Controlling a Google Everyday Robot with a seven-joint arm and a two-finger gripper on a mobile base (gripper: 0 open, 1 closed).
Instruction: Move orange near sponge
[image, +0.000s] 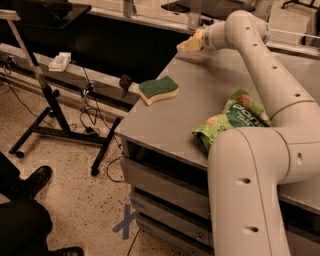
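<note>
Arm: off-white, smooth matte shell, thick tubular links with rounded ends. Row of small dark round recesses along upper link, spaced evenly. Thin seam lines ring joints. Bulbous elbow housing at right, one dark recess on its side. Nearest link widest, column-like, two dark recesses low on its face. No cables or markings visible. Hand: pale cream, slimmer than arm, tapered, at far edge of tabletop, top centre of view.

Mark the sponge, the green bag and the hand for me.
sponge (158, 88), camera view, green top.
green bag (231, 120), camera view, front face.
hand (189, 45), camera view, its tip, beyond the sponge.
</note>
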